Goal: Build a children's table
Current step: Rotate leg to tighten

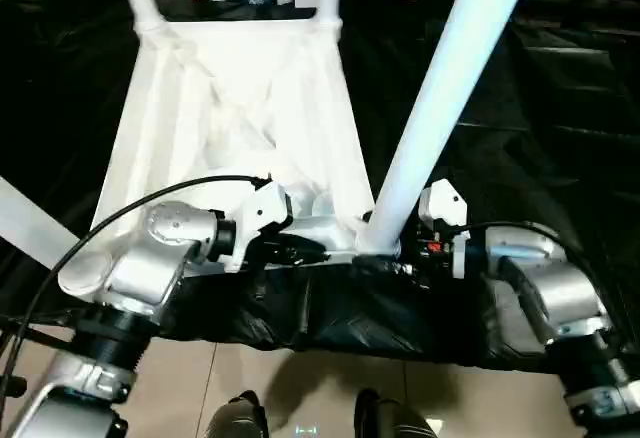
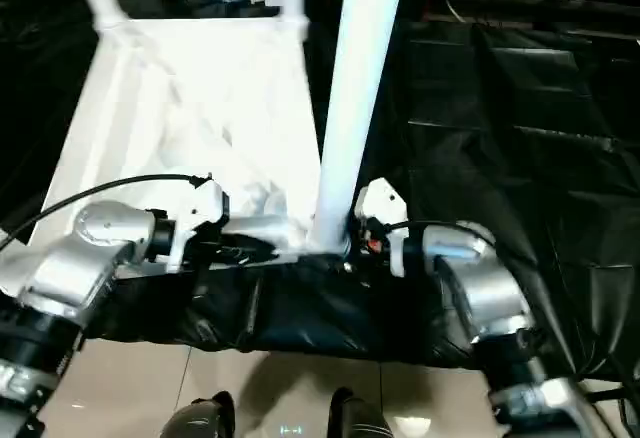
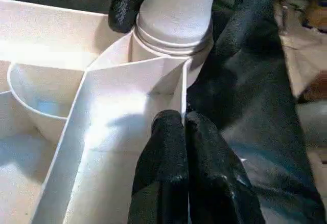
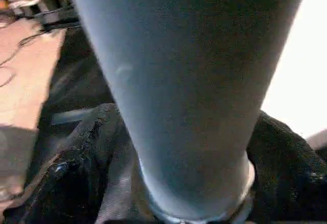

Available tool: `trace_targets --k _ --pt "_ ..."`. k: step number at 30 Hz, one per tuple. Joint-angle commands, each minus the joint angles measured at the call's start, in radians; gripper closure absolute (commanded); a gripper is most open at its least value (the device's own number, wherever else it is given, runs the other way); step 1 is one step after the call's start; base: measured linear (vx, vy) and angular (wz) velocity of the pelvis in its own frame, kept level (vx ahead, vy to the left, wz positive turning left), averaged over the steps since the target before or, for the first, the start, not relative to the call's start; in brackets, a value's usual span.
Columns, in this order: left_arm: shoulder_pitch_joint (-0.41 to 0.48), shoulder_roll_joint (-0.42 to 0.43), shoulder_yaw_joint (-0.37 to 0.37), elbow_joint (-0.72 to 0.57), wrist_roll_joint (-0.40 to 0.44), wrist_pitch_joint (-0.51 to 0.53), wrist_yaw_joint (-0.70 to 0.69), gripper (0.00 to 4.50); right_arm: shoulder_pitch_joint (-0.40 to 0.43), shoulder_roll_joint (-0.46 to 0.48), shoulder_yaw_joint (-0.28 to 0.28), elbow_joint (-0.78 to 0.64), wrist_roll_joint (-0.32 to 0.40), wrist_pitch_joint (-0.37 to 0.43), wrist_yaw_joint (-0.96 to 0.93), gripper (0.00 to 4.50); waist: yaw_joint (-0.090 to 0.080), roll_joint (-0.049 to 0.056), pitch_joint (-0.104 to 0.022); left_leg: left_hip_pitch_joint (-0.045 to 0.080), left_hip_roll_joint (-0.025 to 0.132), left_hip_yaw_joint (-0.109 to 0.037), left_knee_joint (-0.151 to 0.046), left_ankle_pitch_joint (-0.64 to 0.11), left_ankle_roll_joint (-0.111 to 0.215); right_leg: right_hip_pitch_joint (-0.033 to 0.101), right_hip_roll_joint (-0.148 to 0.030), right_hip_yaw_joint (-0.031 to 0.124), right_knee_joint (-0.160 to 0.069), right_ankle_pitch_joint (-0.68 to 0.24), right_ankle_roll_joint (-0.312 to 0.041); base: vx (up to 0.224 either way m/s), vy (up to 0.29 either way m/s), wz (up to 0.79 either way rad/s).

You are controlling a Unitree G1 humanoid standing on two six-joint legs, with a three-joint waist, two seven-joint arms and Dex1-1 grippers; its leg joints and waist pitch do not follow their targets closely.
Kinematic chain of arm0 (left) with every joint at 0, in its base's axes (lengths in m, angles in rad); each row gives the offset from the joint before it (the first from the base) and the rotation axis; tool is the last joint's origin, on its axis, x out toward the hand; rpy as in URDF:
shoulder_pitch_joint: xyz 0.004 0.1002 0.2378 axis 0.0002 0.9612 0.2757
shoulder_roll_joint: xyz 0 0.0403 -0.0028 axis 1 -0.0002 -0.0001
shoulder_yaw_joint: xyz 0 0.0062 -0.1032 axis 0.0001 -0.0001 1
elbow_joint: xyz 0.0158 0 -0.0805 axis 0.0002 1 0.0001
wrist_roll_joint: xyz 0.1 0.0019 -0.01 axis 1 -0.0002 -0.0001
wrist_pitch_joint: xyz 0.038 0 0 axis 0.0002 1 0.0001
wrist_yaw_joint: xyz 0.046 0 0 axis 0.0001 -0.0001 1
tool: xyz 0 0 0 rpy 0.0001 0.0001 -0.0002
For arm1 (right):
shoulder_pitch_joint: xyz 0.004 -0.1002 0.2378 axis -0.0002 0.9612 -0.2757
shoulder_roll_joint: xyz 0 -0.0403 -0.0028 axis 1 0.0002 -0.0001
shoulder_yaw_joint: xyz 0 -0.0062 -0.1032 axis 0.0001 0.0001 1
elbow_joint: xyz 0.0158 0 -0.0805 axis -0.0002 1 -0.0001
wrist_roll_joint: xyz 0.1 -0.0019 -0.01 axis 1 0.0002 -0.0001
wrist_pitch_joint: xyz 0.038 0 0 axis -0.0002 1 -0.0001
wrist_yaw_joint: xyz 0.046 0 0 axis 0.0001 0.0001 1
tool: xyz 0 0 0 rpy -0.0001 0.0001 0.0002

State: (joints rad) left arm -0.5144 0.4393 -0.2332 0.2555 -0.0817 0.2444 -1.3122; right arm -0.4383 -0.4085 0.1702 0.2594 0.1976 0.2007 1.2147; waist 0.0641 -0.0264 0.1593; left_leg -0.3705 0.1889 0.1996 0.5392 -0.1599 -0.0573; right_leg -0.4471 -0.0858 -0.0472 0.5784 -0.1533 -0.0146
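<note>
The children's table (image 1: 240,128) lies upside down on the black sheet (image 1: 560,108), stretching from centre toward 12 o'clock with all four legs seemingly socketed — likely only flipping it upright remains. Left gripper (image 3: 185,127) — fingers pressed together, gripping the thin rim wall — rests on the rim at 7 o'clock of the near-right leg (image 1: 440,98); right gripper (image 1: 415,248), level at the leg's 4 o'clock base, has jaws I cannot make out.

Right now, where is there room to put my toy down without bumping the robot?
The black sheet right of the near right leg lies bare. The ribbed underside between the two far legs has room too. It is crowded at the near edge, where the left pincer and right pincer meet by that leg's socket.
</note>
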Motion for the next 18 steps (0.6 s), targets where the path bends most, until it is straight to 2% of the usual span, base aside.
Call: trace_targets --k 1,4,6,11,18 --pt "-0.003 0.002 -0.032 0.017 -0.012 -0.011 -0.045 4.50 -0.005 0.003 0.030 0.014 0.012 -0.014 0.051 0.94 0.005 -0.004 -0.066 0.009 0.037 -0.009 -0.041 -0.141 0.121 0.068 -0.049 0.041 -0.044 -0.131 -0.276 0.000 0.000 0.00" --pt "-0.012 0.015 -0.036 0.033 -0.012 -0.022 -0.068 4.50 -0.010 -0.004 0.042 0.022 0.020 -0.017 0.087 1.08 0.005 -0.004 -0.069 0.007 0.036 -0.007 -0.038 -0.105 0.137 0.069 -0.047 0.040 -0.036 -0.078 -0.292 0.000 0.000 0.00" --pt "-0.017 0.019 -0.036 0.042 -0.013 -0.024 -0.074 4.50 -0.013 -0.007 0.048 0.025 0.022 -0.020 0.094 1.32 0.006 -0.004 -0.069 0.007 0.036 -0.007 -0.037 -0.104 0.141 0.068 -0.047 0.040 -0.036 -0.073 -0.296 0.000 0.000 0.00" --pt "-0.027 0.027 -0.042 0.060 -0.020 -0.026 -0.092 4.50 -0.026 -0.006 0.052 0.044 0.024 -0.029 0.113 1.70 0.011 -0.003 -0.070 0.008 0.037 -0.007 -0.037 -0.119 0.130 0.068 -0.049 0.040 -0.038 -0.109 -0.292 0.000 0.000 0.00" --pt "-0.028 0.026 -0.041 0.063 -0.029 -0.019 -0.105 4.50 -0.021 0.003 0.047 0.043 0.030 -0.026 0.115 1.92 0.021 -0.003 -0.073 0.009 0.038 -0.006 -0.035 -0.116 0.123 0.068 -0.048 0.041 -0.035 -0.098 -0.294 0.000 0.000 0.00"
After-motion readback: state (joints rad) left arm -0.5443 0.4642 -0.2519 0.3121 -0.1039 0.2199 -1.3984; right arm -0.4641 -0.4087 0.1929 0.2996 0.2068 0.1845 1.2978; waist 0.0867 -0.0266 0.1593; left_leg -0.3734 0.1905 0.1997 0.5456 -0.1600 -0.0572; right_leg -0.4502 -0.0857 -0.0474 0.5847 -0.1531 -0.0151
